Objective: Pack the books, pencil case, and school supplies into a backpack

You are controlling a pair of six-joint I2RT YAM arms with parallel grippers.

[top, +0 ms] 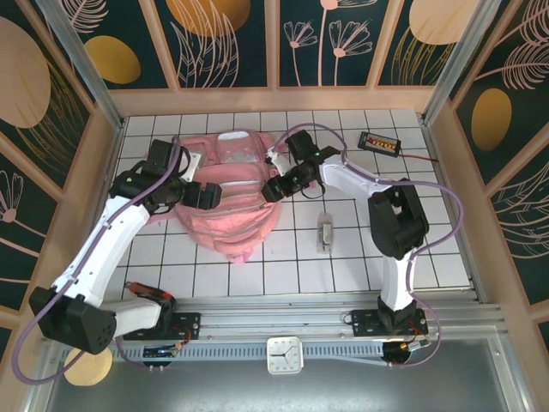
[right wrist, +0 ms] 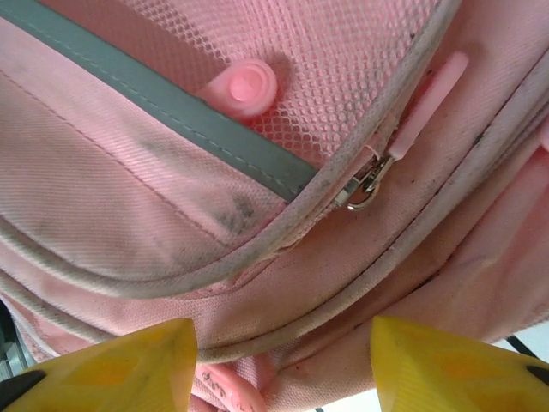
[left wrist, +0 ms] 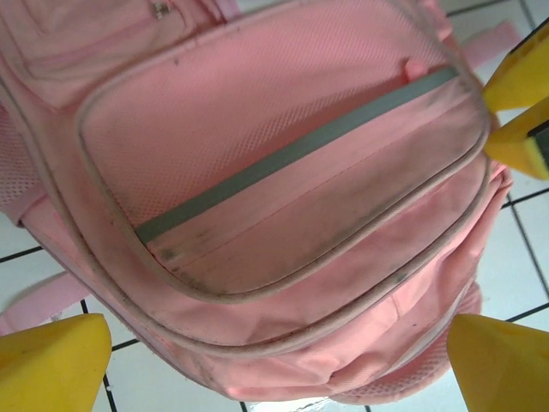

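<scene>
The backpack (top: 227, 219) lies on the tiled table (top: 360, 257), the left gripper (top: 208, 196) and the right gripper (top: 270, 190) at its 2 sides.

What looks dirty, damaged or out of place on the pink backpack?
The backpack has dark smudges on its front pocket, just below the grey reflective strip and near the piping, so the fabric looks soiled there. I see no tear, and the zipper pull looks whole.
</scene>
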